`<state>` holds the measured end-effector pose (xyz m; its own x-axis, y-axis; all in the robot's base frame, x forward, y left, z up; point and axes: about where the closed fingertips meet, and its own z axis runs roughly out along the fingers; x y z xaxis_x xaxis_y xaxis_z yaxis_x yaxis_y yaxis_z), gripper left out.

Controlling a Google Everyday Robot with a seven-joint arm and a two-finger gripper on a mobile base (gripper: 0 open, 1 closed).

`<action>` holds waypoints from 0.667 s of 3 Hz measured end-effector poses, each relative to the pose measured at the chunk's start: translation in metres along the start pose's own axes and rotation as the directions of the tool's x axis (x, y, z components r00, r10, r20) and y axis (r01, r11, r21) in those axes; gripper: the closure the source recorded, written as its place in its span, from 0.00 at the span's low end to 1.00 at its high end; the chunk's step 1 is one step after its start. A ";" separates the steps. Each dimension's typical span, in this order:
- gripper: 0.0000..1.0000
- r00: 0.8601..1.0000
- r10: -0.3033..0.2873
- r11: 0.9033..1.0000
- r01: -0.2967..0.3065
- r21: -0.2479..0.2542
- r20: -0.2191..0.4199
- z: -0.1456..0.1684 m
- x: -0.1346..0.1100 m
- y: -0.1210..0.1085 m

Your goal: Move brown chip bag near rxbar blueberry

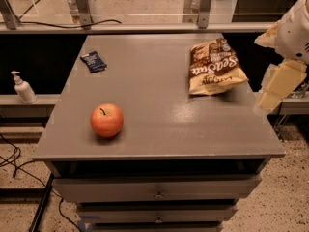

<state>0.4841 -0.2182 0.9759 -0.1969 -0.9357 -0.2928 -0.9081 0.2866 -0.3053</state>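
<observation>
The brown chip bag (215,67) lies flat on the grey table (159,129) at the back right, its dark brown top with white "Sea Salt" lettering facing up. The rxbar blueberry (93,62), a small dark navy wrapper, lies at the back left of the table, far from the bag. My gripper (264,69) hangs off the table's right edge, to the right of the bag and apart from it. Its cream fingers (279,85) stand apart with nothing between them.
A red-orange apple (106,120) sits at the table's front left. Drawers (157,193) run below the tabletop. A white pump bottle (22,88) stands on a low ledge to the left. A rail with metal posts (82,4) runs behind the table.
</observation>
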 end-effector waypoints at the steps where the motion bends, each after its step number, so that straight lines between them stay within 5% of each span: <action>1: 0.00 0.997 0.037 0.999 -0.039 0.033 0.074 0.030 -0.007 -0.047; 2: 0.00 0.983 0.118 0.992 -0.123 0.023 0.142 0.065 -0.012 -0.092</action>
<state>0.5936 -0.2200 0.9486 -0.2484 -0.8563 -0.4528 -0.8683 0.4040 -0.2877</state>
